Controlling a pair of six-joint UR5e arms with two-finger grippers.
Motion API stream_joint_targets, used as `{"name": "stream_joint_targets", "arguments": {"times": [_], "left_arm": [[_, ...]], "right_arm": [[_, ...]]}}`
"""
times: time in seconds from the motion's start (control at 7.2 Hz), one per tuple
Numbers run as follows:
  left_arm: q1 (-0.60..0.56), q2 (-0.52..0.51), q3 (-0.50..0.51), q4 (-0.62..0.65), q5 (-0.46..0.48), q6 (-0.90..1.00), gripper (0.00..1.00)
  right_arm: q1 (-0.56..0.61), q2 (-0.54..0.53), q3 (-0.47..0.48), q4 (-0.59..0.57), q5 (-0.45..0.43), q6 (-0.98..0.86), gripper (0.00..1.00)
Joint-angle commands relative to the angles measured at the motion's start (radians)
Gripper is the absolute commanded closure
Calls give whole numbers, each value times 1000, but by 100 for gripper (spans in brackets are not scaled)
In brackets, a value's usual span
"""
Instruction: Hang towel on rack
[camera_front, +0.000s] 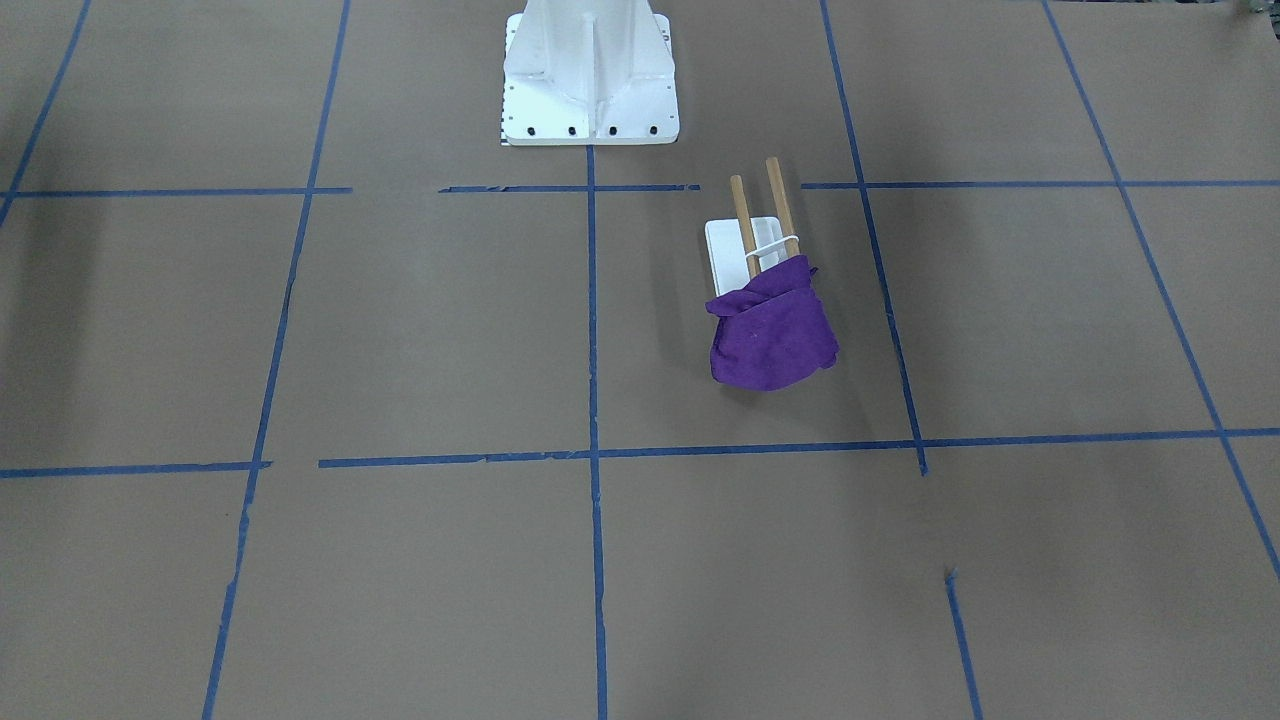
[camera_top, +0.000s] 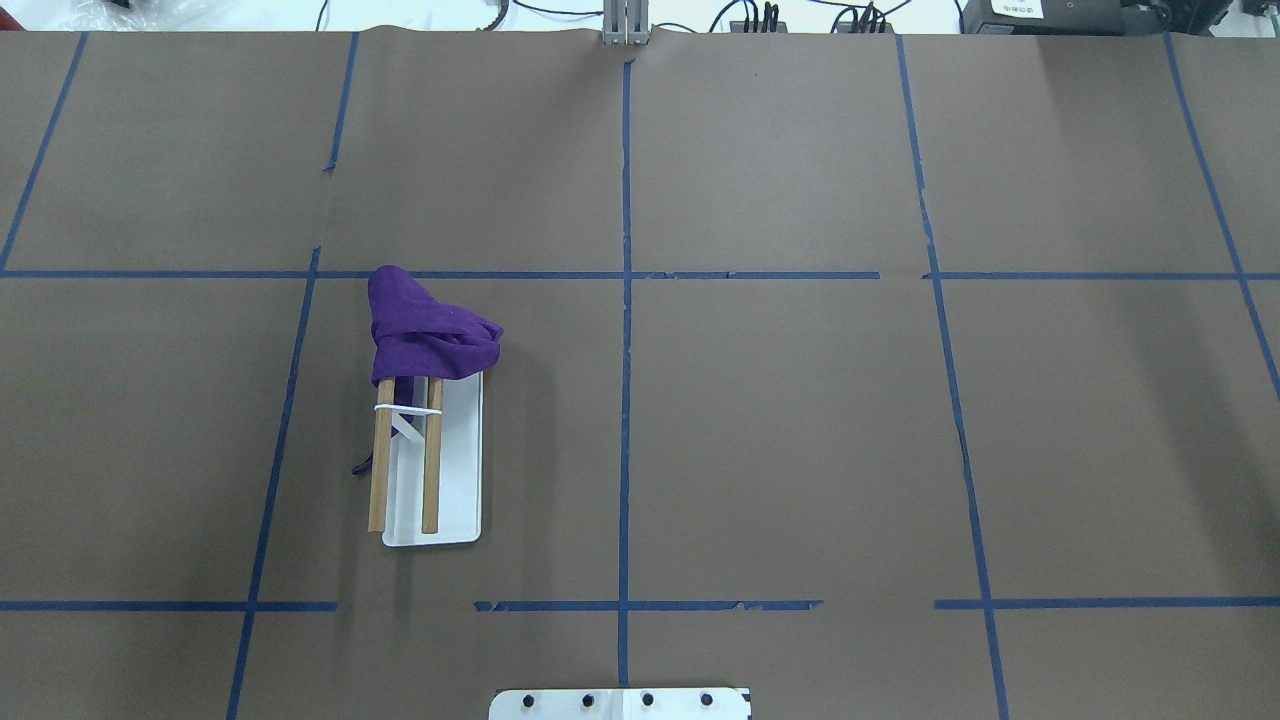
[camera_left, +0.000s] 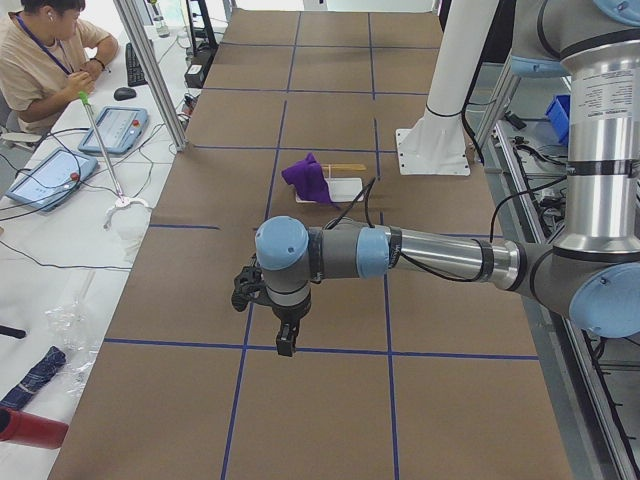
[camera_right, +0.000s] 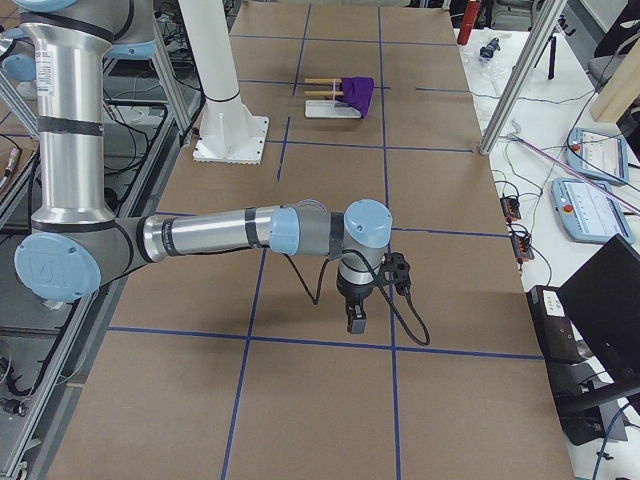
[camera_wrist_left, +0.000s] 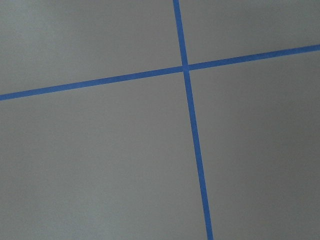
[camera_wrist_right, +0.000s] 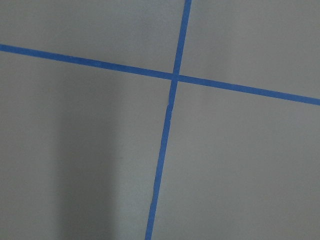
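The deep-purple towel (camera_top: 425, 330) is bunched over the far ends of the rack's (camera_top: 455, 470) two wooden rods and droops past them toward the table. It shows the same way in the front view, towel (camera_front: 770, 335) on the rack (camera_front: 730, 245). The side views show the towel (camera_left: 308, 178) (camera_right: 358, 92) and the rack (camera_left: 345, 188) (camera_right: 325, 108) small. My left gripper (camera_left: 285, 345) hangs far from them near the table's left end. My right gripper (camera_right: 355, 320) hangs near the right end. I cannot tell whether either is open or shut.
The white bolted pedestal (camera_front: 590, 75) stands at the robot's side of the table, near the rack. Blue tape lines (camera_top: 626, 300) cross the brown table. An operator (camera_left: 45, 50) sits beyond the far edge with tablets and cables.
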Motion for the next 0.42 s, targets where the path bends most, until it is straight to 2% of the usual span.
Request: {"name": "stream_joint_targets", "arguments": {"times": [0.0, 0.28], "left_arm": [[0, 2, -1, 0, 3, 0, 0], [0, 8, -1, 0, 3, -2, 0]], "right_arm": [[0, -2, -5, 19, 2, 2, 0], [0, -5, -3, 20, 4, 3, 0]]}}
